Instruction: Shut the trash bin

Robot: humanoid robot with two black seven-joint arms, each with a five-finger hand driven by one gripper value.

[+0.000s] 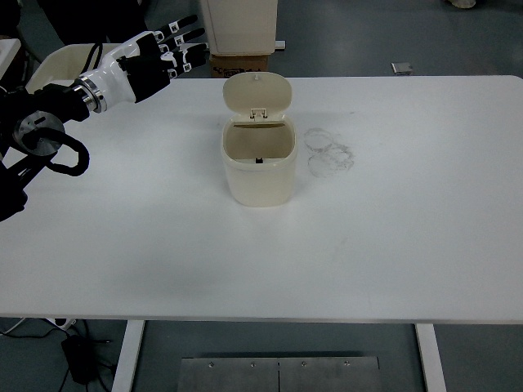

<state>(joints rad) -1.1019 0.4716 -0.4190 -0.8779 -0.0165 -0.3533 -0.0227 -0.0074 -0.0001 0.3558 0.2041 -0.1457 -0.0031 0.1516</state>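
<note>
Bin (259, 167): mid-desk (392, 245), lid (258, 94) upright toward far edge. Left hand (151, 61): far-left corner, fingers spread, empty. We'd reach behind lid, push fwd gently.

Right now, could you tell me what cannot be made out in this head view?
- Right hand: outside the head view.
- Bottom of the trash bin: hidden by its front wall; whether it is empty cannot be told.
- Lid hinge: too small to read.
- Left hand palm: turned away; fingers spread, holding nothing.
- Cardboard box behind the table: mostly hidden by the table's far edge.

left hand (151, 59) raised, fingers spread.
</note>
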